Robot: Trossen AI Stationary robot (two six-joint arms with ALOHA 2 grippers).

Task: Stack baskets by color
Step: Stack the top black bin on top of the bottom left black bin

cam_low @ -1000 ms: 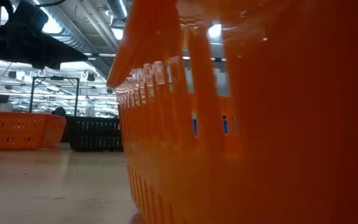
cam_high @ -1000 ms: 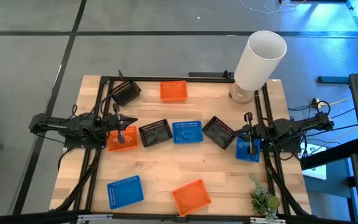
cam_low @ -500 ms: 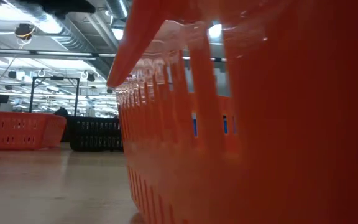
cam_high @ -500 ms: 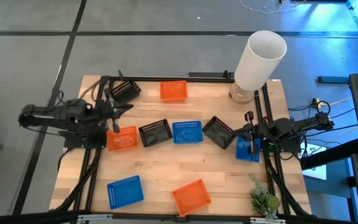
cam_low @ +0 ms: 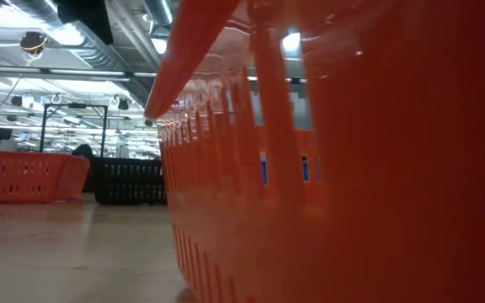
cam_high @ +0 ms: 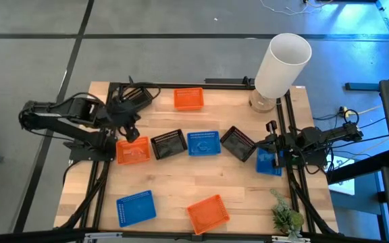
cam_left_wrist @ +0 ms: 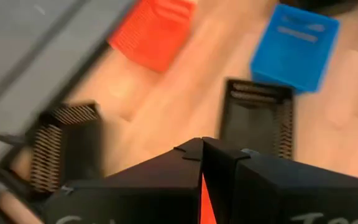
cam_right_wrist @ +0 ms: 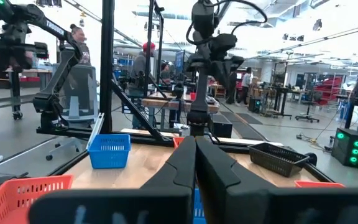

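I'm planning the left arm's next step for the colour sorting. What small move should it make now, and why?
Probably open the shut, empty left gripper and lower it onto the orange perforated plastic basket just beside it. No baskets are stacked yet, and another orange basket sits near the table's far edge, a likely stacking spot. The right gripper waits over a blue basket.

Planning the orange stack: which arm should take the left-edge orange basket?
Left. The left gripper hangs just beside that orange basket; the right gripper is far across, at a blue basket.
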